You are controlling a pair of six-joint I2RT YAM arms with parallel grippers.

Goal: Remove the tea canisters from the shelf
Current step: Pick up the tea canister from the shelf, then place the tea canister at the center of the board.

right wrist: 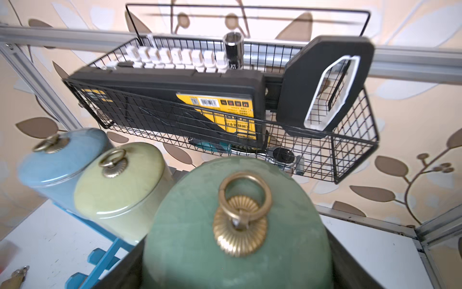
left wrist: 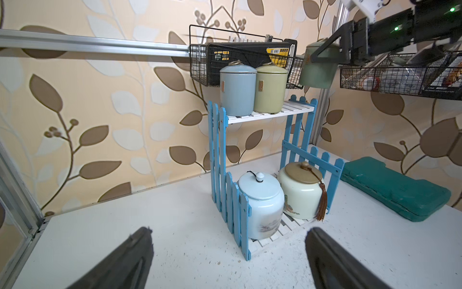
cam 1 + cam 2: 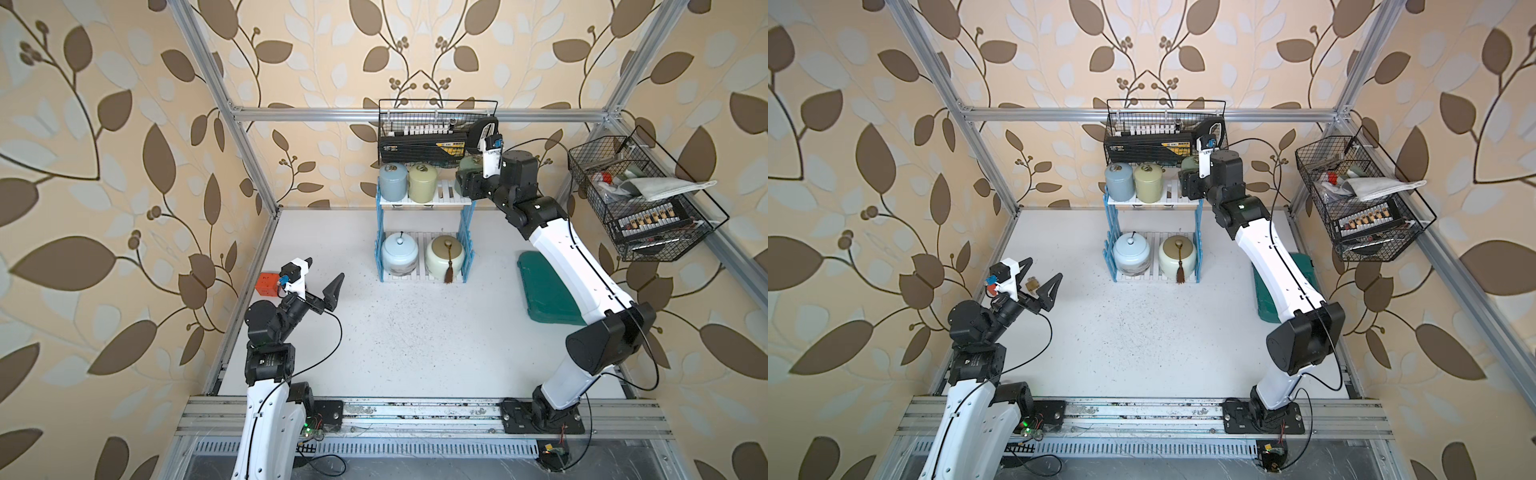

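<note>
Shelf (image 3: 446, 195), top: blue-grey canister (image 3: 392, 181), yellow-green canister (image 3: 422, 182). Bottom: pale blue jar (image 3: 400, 252), cream jar (image 3: 445, 254). Sage green canister (image 2: 317, 75): gripped by right claw (image 2: 317, 57), above top tier's right end. Left claw (image 3: 325, 269): spread wide, over desk (image 3: 395, 332).

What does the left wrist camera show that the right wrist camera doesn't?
Only the left wrist view: the pale blue jar and cream jar on the shelf's lower tier, plus the green case. Only the right wrist view: the ring knob on the sage canister, and a ratchet head inside the wire basket. Both: the sage canister, the blue-grey canister, the yellow-green canister and that basket.
</note>
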